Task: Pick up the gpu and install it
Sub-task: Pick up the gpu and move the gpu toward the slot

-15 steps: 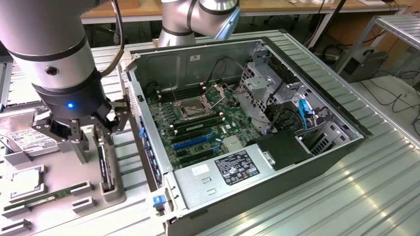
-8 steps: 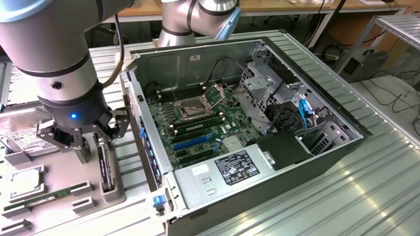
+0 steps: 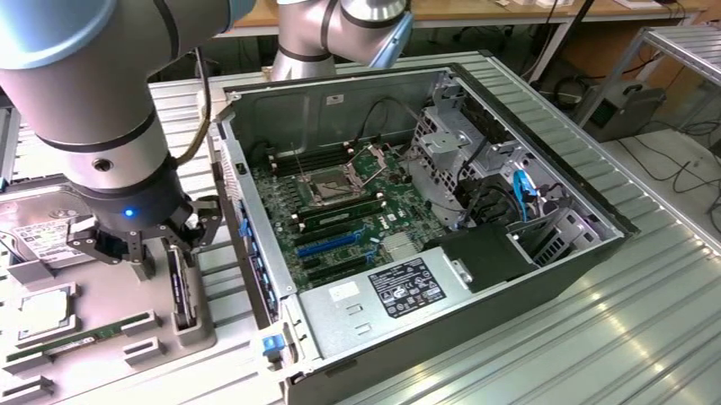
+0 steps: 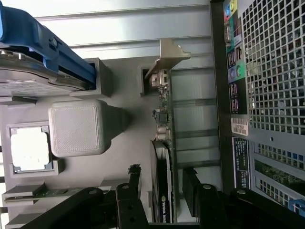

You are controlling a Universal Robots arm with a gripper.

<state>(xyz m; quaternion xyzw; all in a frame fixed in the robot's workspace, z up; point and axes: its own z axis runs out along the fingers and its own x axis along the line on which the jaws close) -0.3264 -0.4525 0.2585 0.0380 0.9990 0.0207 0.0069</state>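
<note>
The gpu [image 4: 164, 157] stands on its long edge in a slot of the grey parts tray [image 4: 128, 143], its silver bracket [image 4: 167, 55] at the far end. In the exterior view the gpu [image 3: 181, 295] is a thin dark card at the tray's right side, beside the open computer case. My gripper [image 4: 162, 191] is low over the card's near end, open, with one black finger [image 4: 134, 183] on each side and a gap to the card on both. From outside, the gripper [image 3: 164, 260] hangs just above the card's top edge.
The open computer case [image 3: 541, 278] lies on the exterior view's right, with its motherboard and blue expansion slots [image 3: 329, 244] exposed. Its rear panel [image 4: 267, 95] runs close beside the tray. The tray also holds a hard drive [image 3: 46, 236], a processor [image 3: 40, 308] and a green RAM stick [image 3: 79, 342].
</note>
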